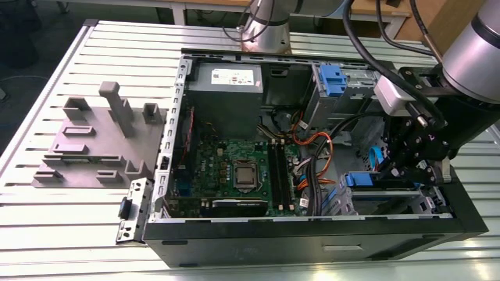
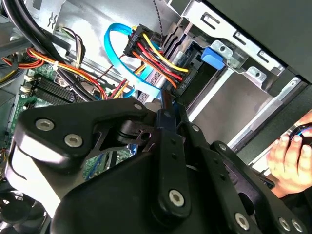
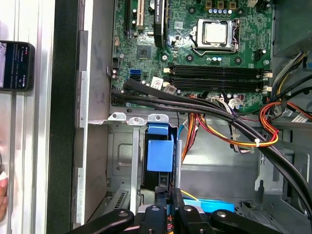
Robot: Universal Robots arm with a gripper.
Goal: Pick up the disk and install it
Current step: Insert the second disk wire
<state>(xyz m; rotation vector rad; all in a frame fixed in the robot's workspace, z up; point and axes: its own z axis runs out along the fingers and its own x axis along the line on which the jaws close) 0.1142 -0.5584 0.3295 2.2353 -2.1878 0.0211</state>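
install: disk (image 3: 160, 155) at bay (image 3: 122, 161) | gripper (image 3: 169, 195) jaws seem clamped on its dark middle | likely needs straight push, avoiding cables (image 3: 219, 113)

The disk (image 1: 369, 180) sits low in the drive bay (image 1: 434, 202), at the front corner of the computer case (image 1: 312, 237) on the exterior view's right. I see it as a blue strip over a band of silver. In the first wrist view its blue plastic bracket (image 3: 160, 155) stands inside a dark slot beside the case's front wall.
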